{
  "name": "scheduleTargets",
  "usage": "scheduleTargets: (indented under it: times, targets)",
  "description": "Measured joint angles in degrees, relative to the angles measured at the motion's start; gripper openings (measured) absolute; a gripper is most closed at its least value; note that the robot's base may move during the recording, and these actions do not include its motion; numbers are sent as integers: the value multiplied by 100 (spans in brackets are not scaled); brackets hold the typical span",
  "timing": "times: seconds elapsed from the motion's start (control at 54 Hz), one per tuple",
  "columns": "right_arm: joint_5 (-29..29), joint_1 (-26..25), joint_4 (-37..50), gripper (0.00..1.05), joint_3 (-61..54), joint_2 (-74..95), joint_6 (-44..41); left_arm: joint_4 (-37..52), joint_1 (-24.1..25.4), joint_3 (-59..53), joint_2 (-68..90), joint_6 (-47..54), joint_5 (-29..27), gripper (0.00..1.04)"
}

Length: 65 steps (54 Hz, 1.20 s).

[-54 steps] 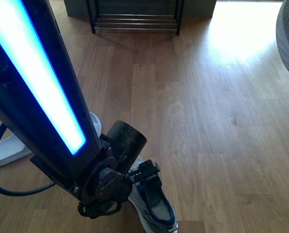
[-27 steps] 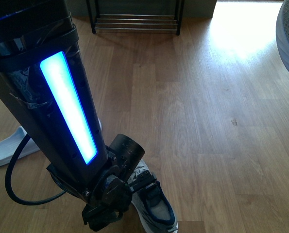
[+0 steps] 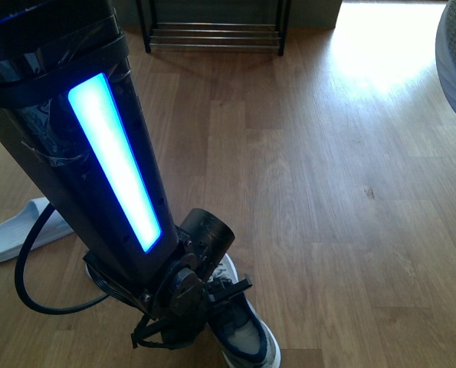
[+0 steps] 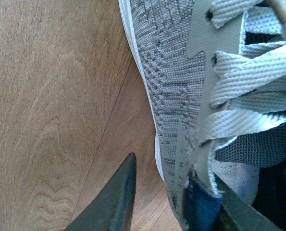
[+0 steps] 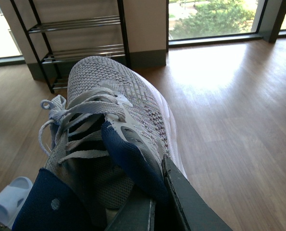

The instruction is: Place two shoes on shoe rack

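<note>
Change: since half a second ago the left arm (image 3: 113,184) has sunk a little lower over the floor sneaker (image 3: 247,337). More of the pale blue slide (image 3: 17,230) shows beside it. The grey shape at the front view's upper right edge has not moved.
Left gripper (image 4: 167,197): jaws apart, straddling the floor sneaker's side wall. The outer finger (image 4: 116,202) stands clear of the white sole. The inner one sits inside the shoe, against the navy lining.
Right gripper (image 5: 155,211): clamped on the navy collar of the held sneaker (image 5: 114,110), which is lifted off the wooden floor (image 3: 342,199).
Left arm pose: slants steeply down from upper left, its blue light strip facing the camera and its wrist right above the floor sneaker.
Shoe rack (image 3: 212,31): against the far wall, well apart from both sneakers and the slide.
</note>
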Motion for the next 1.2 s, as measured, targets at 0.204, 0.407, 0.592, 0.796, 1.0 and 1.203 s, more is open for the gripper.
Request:
scheduleTargets:
  times: [0.204,0.407,0.592,0.796,1.0,1.203]
  targets:
    - [2,0,0,1,0,0,0,-39,2,0,2,24,-37,2]
    - [0,0,0,1,0,2,0,-42,7,-122,-103,160,-326,2]
    - [0,0,0,1,0,0,0,-168,129,-599,-625,315,-726,2]
    - [0,0,0,1,0,2,0,-271,243,-1202,-1593,629,-1241,2]
    - [2,0,0,1,0,2,0,-262,114,-1834,-3235,1296,-1711,2]
    - [0,0,0,1,0,2,0,-365,52,-2704,-4758,1880,-2262,2]
